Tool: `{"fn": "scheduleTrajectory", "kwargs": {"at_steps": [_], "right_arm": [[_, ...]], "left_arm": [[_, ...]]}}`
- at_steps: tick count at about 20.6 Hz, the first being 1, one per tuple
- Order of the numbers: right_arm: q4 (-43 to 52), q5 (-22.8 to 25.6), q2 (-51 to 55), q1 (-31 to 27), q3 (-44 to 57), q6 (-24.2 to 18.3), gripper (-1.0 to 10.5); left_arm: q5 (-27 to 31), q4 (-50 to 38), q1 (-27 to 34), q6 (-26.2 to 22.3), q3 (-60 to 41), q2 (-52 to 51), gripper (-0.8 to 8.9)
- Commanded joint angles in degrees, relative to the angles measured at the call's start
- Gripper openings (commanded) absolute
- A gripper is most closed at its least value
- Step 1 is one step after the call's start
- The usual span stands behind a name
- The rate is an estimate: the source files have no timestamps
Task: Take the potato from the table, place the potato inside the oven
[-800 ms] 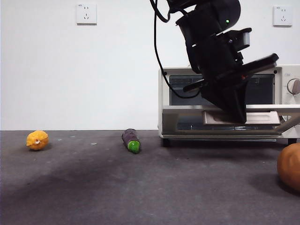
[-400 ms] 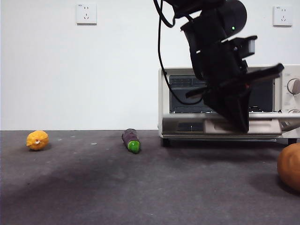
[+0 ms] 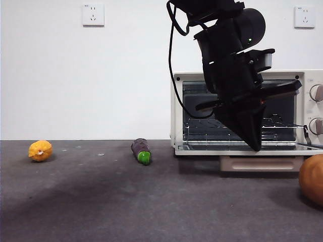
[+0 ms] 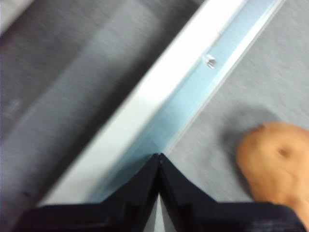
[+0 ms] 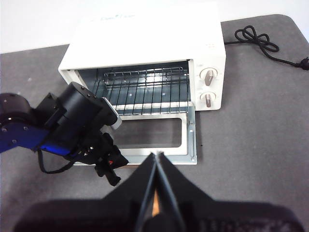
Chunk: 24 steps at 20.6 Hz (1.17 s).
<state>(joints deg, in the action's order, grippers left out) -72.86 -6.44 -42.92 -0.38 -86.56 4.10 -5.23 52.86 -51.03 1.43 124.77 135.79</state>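
Boxy cream oven point(image 3: 242, 113) open, glass door point(image 5: 152, 137) flat on speckled grey table point(image 3: 101, 201). Left gripper point(image 4: 158, 162) pinched together, empty, over door edge. Matte, lumpy potato point(image 3: 311, 179) near table's right edge. Right gripper point(image 5: 157, 159) closed, empty, high above.

You have a small yellow-orange fruit point(image 3: 40, 150) lying far off to one side, with a purple eggplant point(image 3: 141, 150) well apart from it, green tip toward the camera. Two wall sockets point(image 3: 93, 14) sit high on the white wall point(image 3: 101, 80). A black power cord point(image 5: 263, 45) lies coiled to the right of the appliance.
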Motion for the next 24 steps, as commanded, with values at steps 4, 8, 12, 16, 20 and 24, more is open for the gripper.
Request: {"fn": "scheduleTrajectory", "kwargs": {"at_steps": [4,8,12,16,20,24], "right_arm": [[-0.2,0.0,-0.3,0.0,0.0,-0.9,0.0],[-3.2,-1.7,-2.3,0.3,0.0,-0.9,0.0],[-4.9,-4.8,-5.8,0.5,0.0,-0.1,0.0],[-5.8,-9.3,-9.6,0.5,0.0,0.3,0.0],[-5.8,-15.0,-12.5,0.5,0.0,0.2,0.1],[-5.8,-14.7,-13.0,0.5,0.0,2.3,1.7]], "left_arm": [[-2.3,3.7,-0.2,-0.6,-0.6,-2.6,-0.06],[-5.4,5.9,-0.3,-1.1,-0.6,-7.8,-0.06],[-5.1,8.5,-0.3,-4.2,-0.6,-14.2,-0.06],[-3.9,10.1,-0.1,-6.1,-0.6,-20.9,-0.06],[-1.7,13.1,1.4,-6.8,-0.6,-30.8,-0.06],[2.8,18.9,3.6,-7.7,-0.6,-40.0,-0.06]]}}
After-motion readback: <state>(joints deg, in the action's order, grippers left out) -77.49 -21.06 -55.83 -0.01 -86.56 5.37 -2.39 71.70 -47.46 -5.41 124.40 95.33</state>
